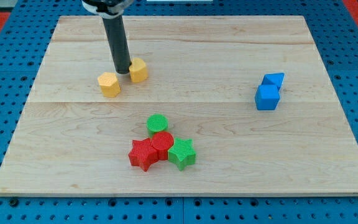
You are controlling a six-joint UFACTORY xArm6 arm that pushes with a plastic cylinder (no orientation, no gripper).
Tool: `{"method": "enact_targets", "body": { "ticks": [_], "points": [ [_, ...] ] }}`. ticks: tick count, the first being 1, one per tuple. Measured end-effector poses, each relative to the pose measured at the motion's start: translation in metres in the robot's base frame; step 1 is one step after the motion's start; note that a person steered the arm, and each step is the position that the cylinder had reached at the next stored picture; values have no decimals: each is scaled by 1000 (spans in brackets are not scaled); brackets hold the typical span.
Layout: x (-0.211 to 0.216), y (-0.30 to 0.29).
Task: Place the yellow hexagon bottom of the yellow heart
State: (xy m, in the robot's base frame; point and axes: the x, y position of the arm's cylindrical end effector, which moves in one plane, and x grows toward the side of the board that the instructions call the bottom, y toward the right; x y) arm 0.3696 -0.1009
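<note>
Because my tip (122,71) only pushes and holds nothing, the wooden board (229,143) gives room for a slow, straight push. The rod comes down almost upright from the view's top. The yellow hexagon (109,84) lies just to its lower left, the yellow heart (138,70) touches it on the right; I judge the hexagon must go around below the heart.

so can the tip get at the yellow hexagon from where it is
Probably yes: my tip sits between the yellow hexagon and the yellow heart, with bare board and no other block between.
</note>
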Motion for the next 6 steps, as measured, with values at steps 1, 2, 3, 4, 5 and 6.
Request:
{"method": "enact_targets", "body": {
  "ticks": [1, 2, 3, 4, 5, 6],
  "points": [
    [-2, 87],
    [57, 107],
    [87, 14],
    [80, -75],
    [30, -74],
    [13, 63]
  ]
}}
